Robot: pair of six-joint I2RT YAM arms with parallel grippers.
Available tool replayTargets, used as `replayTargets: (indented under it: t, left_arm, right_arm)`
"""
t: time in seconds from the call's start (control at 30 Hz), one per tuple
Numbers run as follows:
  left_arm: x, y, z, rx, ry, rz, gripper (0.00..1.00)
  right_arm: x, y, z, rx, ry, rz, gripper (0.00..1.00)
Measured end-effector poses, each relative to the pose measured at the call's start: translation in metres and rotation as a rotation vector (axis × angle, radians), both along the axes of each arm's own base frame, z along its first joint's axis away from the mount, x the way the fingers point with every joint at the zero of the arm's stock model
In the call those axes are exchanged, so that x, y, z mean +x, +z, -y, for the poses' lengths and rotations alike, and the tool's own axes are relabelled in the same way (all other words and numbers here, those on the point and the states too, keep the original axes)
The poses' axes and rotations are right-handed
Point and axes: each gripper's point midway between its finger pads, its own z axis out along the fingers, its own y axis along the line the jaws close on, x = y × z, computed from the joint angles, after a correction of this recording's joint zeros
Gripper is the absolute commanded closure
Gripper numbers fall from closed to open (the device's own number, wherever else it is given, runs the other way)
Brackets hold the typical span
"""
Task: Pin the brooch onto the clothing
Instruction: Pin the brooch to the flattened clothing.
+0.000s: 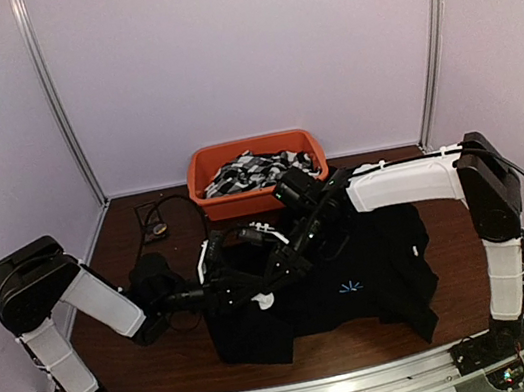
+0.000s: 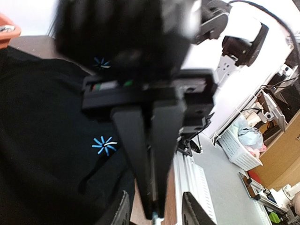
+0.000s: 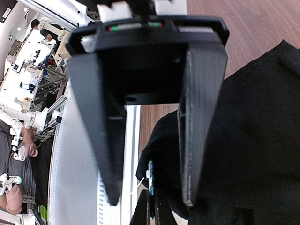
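Note:
The black shirt (image 1: 384, 281) lies spread on the table, its light-blue starburst mark (image 1: 350, 287) facing up. The mark also shows in the left wrist view (image 2: 104, 145). My right gripper is shut on the brooch (image 2: 158, 217), a thin blue-and-white piece pinched at the very fingertips. In the right wrist view the brooch (image 3: 151, 177) is seen edge-on over a fold of the shirt (image 3: 253, 140). My left gripper is open, its fingers straddling the right fingertips and the brooch. Both grippers meet over the shirt's left part (image 1: 256, 278).
An orange bin (image 1: 201, 184) holding black-and-white patterned fabrics (image 1: 262, 167) stands at the back centre. A small dark object with a cable (image 1: 154, 227) lies at the back left. A metal rail (image 1: 307, 391) runs along the near edge.

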Motion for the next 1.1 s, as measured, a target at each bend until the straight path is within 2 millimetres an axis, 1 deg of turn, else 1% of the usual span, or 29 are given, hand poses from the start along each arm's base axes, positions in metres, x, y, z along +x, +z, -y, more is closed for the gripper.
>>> replayTargets:
  t: [0.1,0.17,0.23,0.47,0.6,0.77,0.9,1.1]
  left_arm:
    - [-0.002,0.012,0.001,-0.014,-0.017,0.030,0.54]
    - [-0.004,0.015,0.001,-0.008,-0.026,0.038,0.52]
    - [-0.006,0.015,0.000,0.007,-0.038,0.037,0.51]
    - [-0.013,0.003,0.000,0.062,-0.080,0.000,0.49]
    - [-0.016,0.000,-0.001,0.072,-0.094,-0.013,0.49]
    - [-0.017,-0.006,-0.001,0.096,-0.101,-0.034,0.54]
    - [-0.017,-0.012,-0.002,0.122,-0.102,-0.043,0.62]
    - [-0.017,-0.014,-0.002,0.134,-0.098,-0.036,0.63]
  right_arm:
    - [-0.001,-0.001,0.001,-0.004,0.001,-0.003,1.00]
    - [-0.001,-0.001,0.001,-0.006,0.003,-0.003,1.00]
    - [-0.002,-0.001,0.002,-0.008,0.004,-0.003,1.00]
    - [-0.001,-0.004,0.003,-0.017,0.008,0.012,1.00]
    - [-0.001,-0.003,0.003,-0.013,0.010,0.027,1.00]
    - [-0.001,0.005,0.004,0.001,0.011,0.047,1.00]
    - [0.000,0.005,0.004,0.001,0.011,0.051,1.00]
    - [-0.001,0.005,0.004,0.000,0.011,0.051,1.00]
